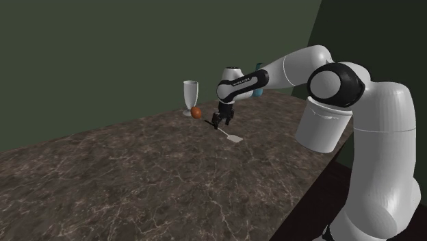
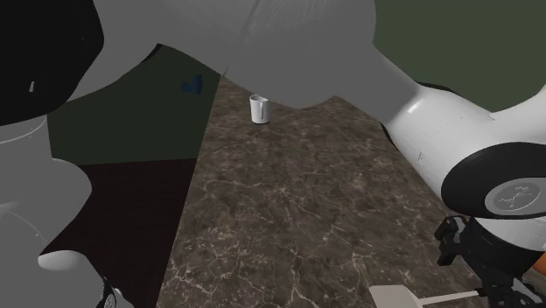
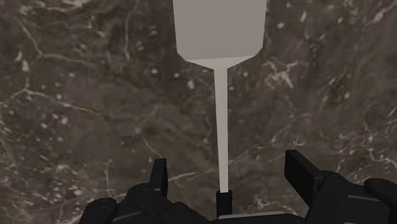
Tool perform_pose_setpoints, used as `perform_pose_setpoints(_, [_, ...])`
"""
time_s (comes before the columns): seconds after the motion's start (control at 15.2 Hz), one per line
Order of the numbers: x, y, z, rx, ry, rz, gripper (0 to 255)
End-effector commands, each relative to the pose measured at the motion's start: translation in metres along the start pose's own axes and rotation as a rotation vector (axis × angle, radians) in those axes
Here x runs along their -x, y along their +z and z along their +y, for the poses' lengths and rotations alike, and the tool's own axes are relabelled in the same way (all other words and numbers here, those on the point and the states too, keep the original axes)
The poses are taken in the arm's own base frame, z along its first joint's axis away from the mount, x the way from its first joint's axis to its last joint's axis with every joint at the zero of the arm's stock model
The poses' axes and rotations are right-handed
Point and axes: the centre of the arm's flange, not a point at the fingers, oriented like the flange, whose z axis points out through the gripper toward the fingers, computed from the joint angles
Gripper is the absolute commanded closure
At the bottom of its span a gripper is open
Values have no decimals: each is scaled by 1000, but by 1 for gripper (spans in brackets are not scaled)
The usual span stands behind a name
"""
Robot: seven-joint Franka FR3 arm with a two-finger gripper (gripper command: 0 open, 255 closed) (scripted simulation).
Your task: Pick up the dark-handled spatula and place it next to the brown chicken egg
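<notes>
Dark brown marble veined in white makes up the counter (image 1: 137, 171), with a dull green wall (image 1: 102, 48) behind it. Over the counter's far part the white Franka arm (image 1: 294, 68) reaches toward the shoulder view's left and points its black gripper (image 1: 222, 122) downward, low above the stone. The spatula (image 1: 235, 139) is right beneath it: a pale, squarish blade on a thin pale shaft that ends in a dark handle. In the wrist view that handle sits in the gap between the two fingers (image 3: 159, 178), which stand wide apart with neither one touching it, so the tool is spread and holds nothing. Whether the spatula lies fully flat on the marble I cannot tell, though it looks to be resting there. The brown egg (image 1: 196, 111) sits just to the shoulder view's left of the gripper, near the spatula's handle end but apart from it. It is close against the foot of an opaque whitish stemmed glass (image 1: 190, 94) that stands upright. A teal object (image 1: 259, 77) is partly hidden behind the forearm. In the second exterior view a small white cup (image 2: 259, 109) stands upright far along the counter.
</notes>
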Motion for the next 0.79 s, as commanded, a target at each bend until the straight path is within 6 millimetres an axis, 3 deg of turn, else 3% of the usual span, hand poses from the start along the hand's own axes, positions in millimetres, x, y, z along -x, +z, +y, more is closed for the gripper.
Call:
perform_pose_setpoints(0.0, [0,-13,0,0,0,0,0])
perform_pose_setpoints(0.2, [0,-50,0,0,0,0,0])
perform_pose_setpoints(0.73, [0,-50,0,0,0,0,0])
